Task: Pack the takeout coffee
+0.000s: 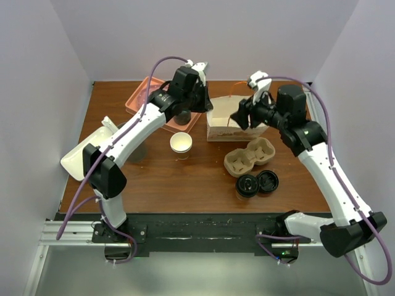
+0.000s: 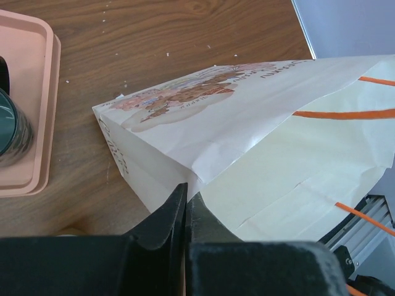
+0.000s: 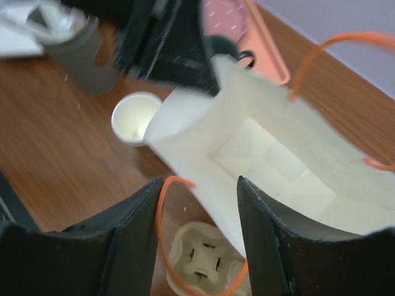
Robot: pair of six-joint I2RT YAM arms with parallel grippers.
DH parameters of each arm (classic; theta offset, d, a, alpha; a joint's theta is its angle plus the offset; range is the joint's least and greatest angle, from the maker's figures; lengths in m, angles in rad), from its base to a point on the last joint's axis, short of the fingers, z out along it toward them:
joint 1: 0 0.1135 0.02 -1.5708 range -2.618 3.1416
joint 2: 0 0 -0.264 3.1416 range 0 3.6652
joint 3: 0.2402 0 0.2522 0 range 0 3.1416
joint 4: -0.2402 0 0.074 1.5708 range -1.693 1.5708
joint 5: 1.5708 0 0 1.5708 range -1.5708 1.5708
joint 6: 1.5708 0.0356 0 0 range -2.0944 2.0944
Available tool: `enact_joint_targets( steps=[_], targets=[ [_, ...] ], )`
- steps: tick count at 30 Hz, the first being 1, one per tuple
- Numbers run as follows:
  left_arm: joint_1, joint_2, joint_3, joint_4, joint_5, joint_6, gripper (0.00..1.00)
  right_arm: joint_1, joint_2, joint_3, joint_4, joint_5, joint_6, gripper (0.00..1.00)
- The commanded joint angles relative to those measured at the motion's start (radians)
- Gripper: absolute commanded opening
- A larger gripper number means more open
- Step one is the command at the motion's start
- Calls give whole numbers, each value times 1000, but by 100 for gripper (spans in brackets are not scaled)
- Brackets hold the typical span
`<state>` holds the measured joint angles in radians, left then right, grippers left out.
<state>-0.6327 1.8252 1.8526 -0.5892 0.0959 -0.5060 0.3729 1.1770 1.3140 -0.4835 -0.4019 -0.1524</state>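
Pinched shut, the left gripper has its two black fingers pressed together on the rim of a white paper bag with orange cord handles, at the bag's left corner. The bag stands open-mouthed near the middle of the far edge of the brown wooden tabletop. A printed picture shows on one of its sides.

On the other side, the right gripper has its fingers spread apart. The bag's wall and one orange handle loop sit between them, and neither finger clearly presses on either.

The takeout coffee, a small cup under a round black lid, stands towards the front edge, right of centre and well apart from the bag. A loose black lid lies touching it on the right. Just behind them, between coffee and bag, lies a tan moulded-pulp cup carrier.

An open white paper cup stands left of the bag. A pink plastic tray sits towards the far-left corner with a dark green mug on it. A white rectangular dish overhangs the left edge, and a grey tumbler stands near it.
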Motion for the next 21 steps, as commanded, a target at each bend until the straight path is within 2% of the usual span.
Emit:
enact_joint_targets(
  steps=[1, 2, 5, 6, 9, 12, 17, 21],
  targets=[
    [-21, -15, -1, 25, -27, 43, 0, 1, 22, 183, -10, 323, 316, 53],
    [-22, -17, -1, 25, -30, 46, 0, 0, 21, 195, -26, 477, 388, 52],
    [-32, -24, -10, 28, -38, 58, 0, 0, 10, 185, -88, 653, 445, 52],
    [-30, -26, -10, 26, -39, 57, 0, 0, 21, 173, -139, 749, 442, 52],
    [-33, -26, -9, 25, -38, 55, 0, 0, 55, 183, -261, 903, 445, 54],
    [-38, -40, -21, 19, -61, 55, 0, -15, 85, 186, -309, 907, 429, 56],
    [-42, -81, -87, 60, -76, 58, 0, -77, 104, 149, -305, 807, 430, 57],
    [-44, -95, -112, 77, -70, 60, 0, -97, 108, 82, -204, 743, 403, 53]
  ],
)
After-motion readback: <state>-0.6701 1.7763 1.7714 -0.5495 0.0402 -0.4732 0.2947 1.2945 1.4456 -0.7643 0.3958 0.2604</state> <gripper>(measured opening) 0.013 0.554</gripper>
